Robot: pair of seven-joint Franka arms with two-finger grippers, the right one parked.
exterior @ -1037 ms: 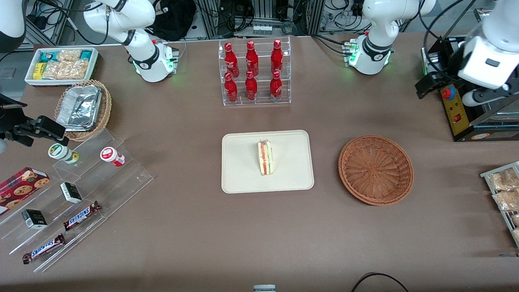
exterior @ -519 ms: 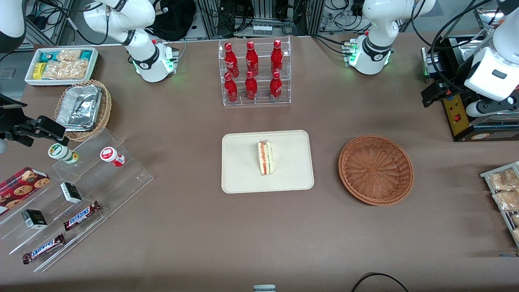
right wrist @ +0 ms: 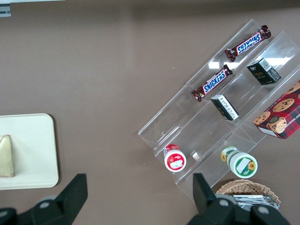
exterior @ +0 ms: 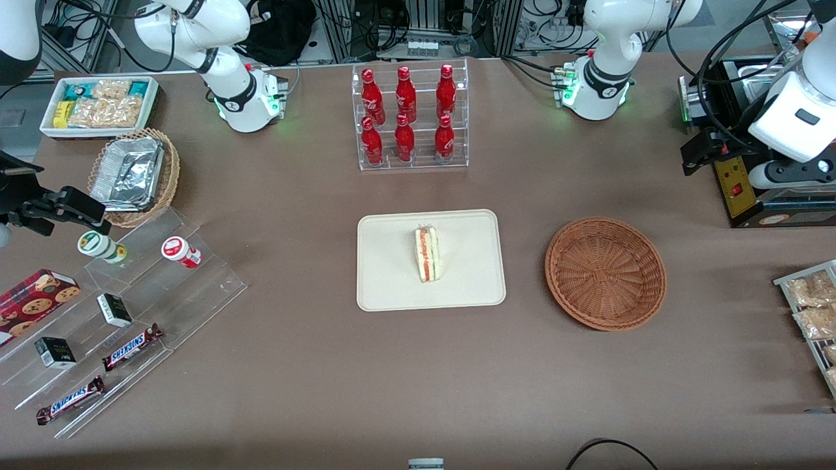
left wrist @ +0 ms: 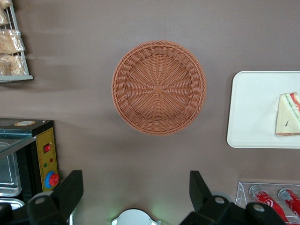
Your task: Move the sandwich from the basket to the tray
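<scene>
Triangular white-bread sandwich (exterior: 428,254) seen on cream rectangular tray (exterior: 386,287), round reddish-brown wicker basket (exterior: 605,273) beside tray, well apart, claw (left wrist: 136,193) raised above surface (exterior: 313,378), fingers spread, nothing held.

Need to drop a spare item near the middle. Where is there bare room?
Bare tabletop lies between the tray and the basket, which holds nothing. The sandwich fills the tray's middle. The acrylic steps are crowded. The gripper hangs open, high above the basket.
</scene>
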